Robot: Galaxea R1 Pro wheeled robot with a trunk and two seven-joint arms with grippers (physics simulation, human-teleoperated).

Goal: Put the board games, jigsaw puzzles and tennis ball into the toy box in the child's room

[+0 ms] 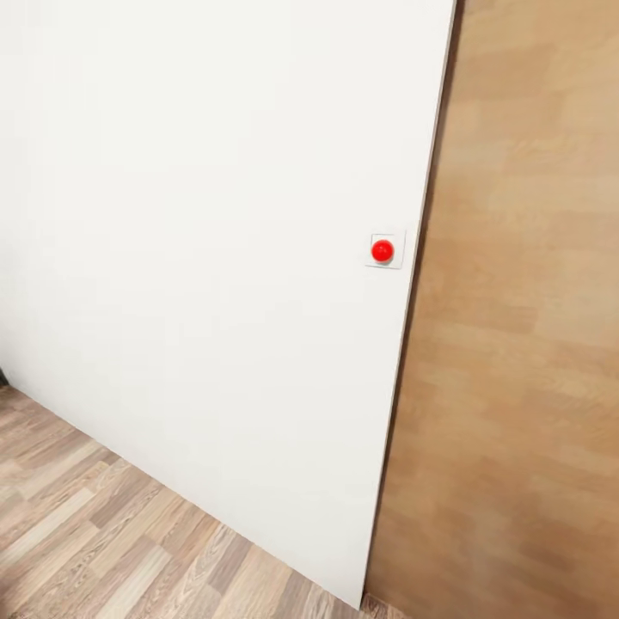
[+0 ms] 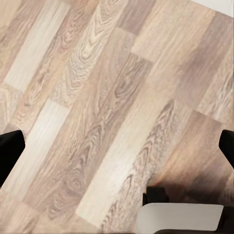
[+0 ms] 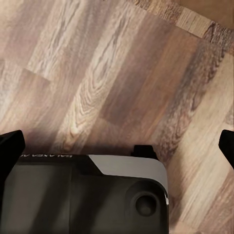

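Left fingers: two dark tips [image 2: 10, 153] sit at opposite edges of the left wrist view, spread wide apart, nothing between them.
Right fingers: dark tips [image 3: 10, 148] likewise at opposite edges of the right wrist view, spread wide, holding nothing.
Floor: wood-grain planks [image 2: 97, 97] in mixed pale and brown tones lie under both wrists; the same planks [image 1: 103, 542] run along the foot of the wall in the head view.
Robot base: a grey and dark body [image 3: 87, 195] lies beneath the right fingers; a pale grey part [image 2: 180, 217] shows under the left.
Wall: a plain white wall [image 1: 198, 241] stands close ahead.
Button: a red round button [image 1: 383, 250] on a small white plate, near the wall's right edge.
Panel: a light brown wooden panel [image 1: 524, 327] adjoins the wall on the right.
Toys and toy box: none can be seen from here.
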